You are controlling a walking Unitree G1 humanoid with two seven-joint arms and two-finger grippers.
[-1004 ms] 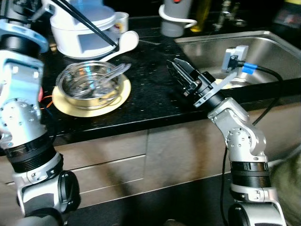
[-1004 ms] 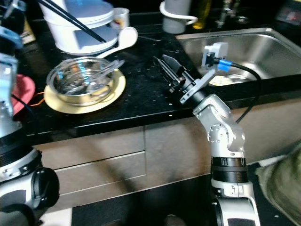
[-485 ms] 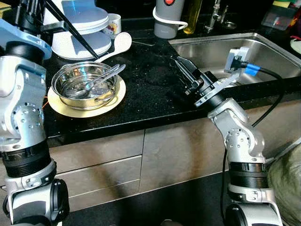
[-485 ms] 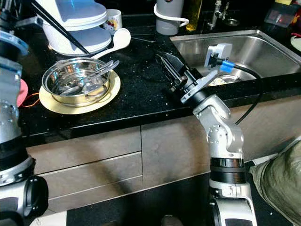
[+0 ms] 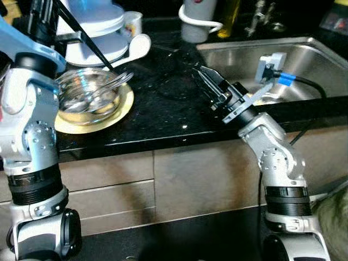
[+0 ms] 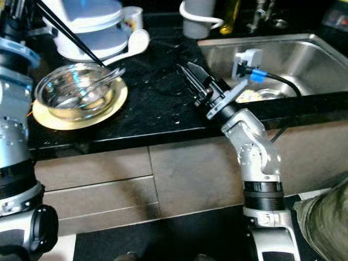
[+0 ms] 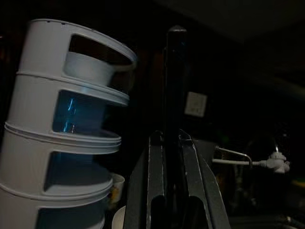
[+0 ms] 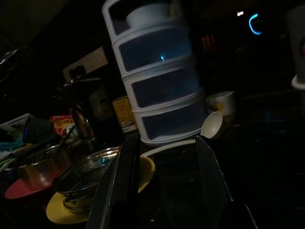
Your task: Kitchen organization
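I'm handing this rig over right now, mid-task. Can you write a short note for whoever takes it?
Right gripper: jaws open, empty, low over the black counter left of the steel sink.
Left gripper: raised, jaws shut, tips angled upward.
Things: shiny metal bowl with cutlery inside, on a yellow plate; white tiered container and white ladle behind it.
Done: nothing visibly sorted.
Left: bowl, cutlery and plate remain on the counter.
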